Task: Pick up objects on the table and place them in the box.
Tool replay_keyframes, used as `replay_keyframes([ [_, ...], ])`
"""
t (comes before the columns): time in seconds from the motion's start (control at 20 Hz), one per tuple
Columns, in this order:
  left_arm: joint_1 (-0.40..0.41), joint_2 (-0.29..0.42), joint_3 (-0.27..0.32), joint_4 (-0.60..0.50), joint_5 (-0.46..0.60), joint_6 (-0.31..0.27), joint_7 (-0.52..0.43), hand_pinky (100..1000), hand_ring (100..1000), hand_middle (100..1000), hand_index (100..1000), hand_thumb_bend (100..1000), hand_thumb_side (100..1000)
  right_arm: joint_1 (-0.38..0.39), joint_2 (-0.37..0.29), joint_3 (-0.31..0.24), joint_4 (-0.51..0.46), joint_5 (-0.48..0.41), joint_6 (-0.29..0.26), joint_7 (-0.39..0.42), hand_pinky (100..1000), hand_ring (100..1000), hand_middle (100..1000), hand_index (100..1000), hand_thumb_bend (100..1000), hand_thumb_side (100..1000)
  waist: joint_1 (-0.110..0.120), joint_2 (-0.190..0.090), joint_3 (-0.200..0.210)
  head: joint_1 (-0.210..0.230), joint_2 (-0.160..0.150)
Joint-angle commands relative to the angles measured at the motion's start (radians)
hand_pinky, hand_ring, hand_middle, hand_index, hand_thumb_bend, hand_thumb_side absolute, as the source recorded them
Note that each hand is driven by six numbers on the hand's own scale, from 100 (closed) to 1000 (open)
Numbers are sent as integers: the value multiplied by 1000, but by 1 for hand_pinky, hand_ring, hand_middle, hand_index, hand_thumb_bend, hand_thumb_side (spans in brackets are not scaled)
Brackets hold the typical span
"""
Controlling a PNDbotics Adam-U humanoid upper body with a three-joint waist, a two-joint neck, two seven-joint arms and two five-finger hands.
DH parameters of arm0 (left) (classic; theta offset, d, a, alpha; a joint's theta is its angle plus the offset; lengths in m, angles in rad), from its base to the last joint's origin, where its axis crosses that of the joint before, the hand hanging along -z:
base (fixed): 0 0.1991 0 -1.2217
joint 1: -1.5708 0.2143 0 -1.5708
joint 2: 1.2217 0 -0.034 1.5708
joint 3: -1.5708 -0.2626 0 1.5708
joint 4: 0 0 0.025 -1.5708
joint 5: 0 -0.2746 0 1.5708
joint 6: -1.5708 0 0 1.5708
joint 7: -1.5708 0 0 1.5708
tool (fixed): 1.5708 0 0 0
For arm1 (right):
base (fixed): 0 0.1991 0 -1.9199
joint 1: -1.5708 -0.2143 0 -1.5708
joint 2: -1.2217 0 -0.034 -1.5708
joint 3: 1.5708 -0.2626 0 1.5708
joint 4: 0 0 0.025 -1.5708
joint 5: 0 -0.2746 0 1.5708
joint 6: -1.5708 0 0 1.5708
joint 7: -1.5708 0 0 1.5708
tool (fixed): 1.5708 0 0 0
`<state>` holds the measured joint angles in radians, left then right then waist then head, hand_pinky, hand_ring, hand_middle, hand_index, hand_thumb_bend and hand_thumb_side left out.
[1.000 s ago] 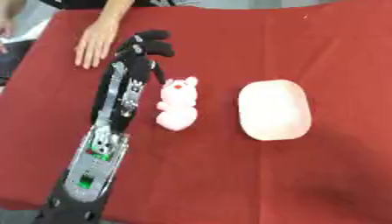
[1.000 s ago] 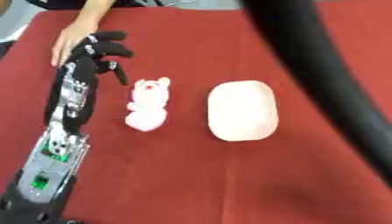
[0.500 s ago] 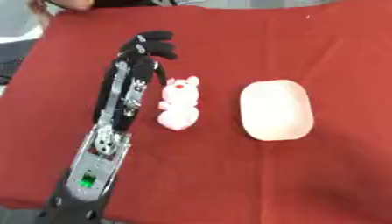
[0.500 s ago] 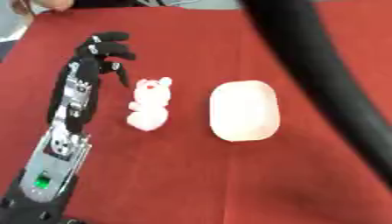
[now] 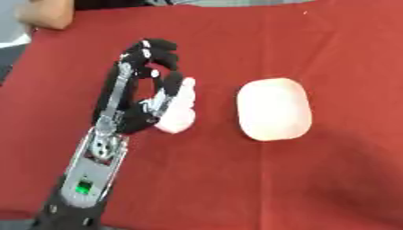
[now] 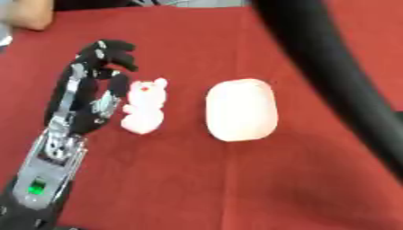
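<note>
- Left robot hand [image 6: 87,108] reaches in from the lower left over the red surface [image 5: 236,179], its black fingers [image 6: 110,51] bent at the tips but spread, holding nothing
- its thumb side lies right beside a small white bear-shaped toy [image 6: 144,108], which has a red dot on its face; from the left eye view the hand overlaps the toy's left edge, and I cannot tell whether they touch
- the toy lies flat on the surface, head toward the far side
- a pale, rounded oblong object [image 6: 240,109] lies to the right of the toy, apart from it and well clear of the hand
- a thick black arm part [image 6: 330,76] crosses the right eye view from the top down to the right edge; no right robot hand shows
- a person's bare forearm [image 5: 43,15] rests at the far left corner of the surface, touching none of the objects
</note>
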<state>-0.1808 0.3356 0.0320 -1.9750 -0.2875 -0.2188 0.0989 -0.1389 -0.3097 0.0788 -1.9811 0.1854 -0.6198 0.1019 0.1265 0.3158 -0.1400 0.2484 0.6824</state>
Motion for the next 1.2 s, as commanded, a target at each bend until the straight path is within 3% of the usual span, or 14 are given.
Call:
replay_keyframes([
  [0.05,-30,130,-13,15,-59,14,-61,238,611,706,674,410,654,8,-15,-4,-19,8,8,1,607,793,853,946,100,709,2,-25,-1,-1,10],
  [0.15,-59,216,-24,42,-122,21,-127,267,624,717,703,502,638,11,-18,-4,-19,10,10,2,606,793,853,945,100,709,8,-29,-1,2,15],
  [0.4,-133,373,-53,113,-237,20,-252,351,660,744,766,544,691,14,-21,-2,-19,13,14,6,607,793,854,947,100,709,15,-32,-5,8,19],
  [0.55,-178,466,-85,166,-259,-21,-329,487,703,772,853,649,679,16,-22,-4,-19,15,16,6,607,795,854,947,100,709,19,-32,-6,11,23],
  [0.65,-212,521,-101,203,-267,-47,-385,498,685,773,886,672,707,18,-23,-4,-19,17,17,6,607,796,854,948,100,709,22,-32,-7,14,27],
  [0.8,-259,558,-114,239,-283,-63,-454,497,654,758,913,697,726,20,-24,-3,-19,21,18,8,608,796,854,949,100,709,25,-31,-7,15,31],
  [0.85,-273,561,-118,245,-291,-68,-474,541,675,765,938,736,722,20,-24,-2,-19,21,18,9,608,796,855,949,100,709,26,-31,-8,14,33],
  [1.2,-346,556,-157,282,-316,-103,-615,601,696,782,957,762,751,21,-23,0,-19,23,19,13,608,797,855,950,100,709,27,-31,-12,13,43],
])
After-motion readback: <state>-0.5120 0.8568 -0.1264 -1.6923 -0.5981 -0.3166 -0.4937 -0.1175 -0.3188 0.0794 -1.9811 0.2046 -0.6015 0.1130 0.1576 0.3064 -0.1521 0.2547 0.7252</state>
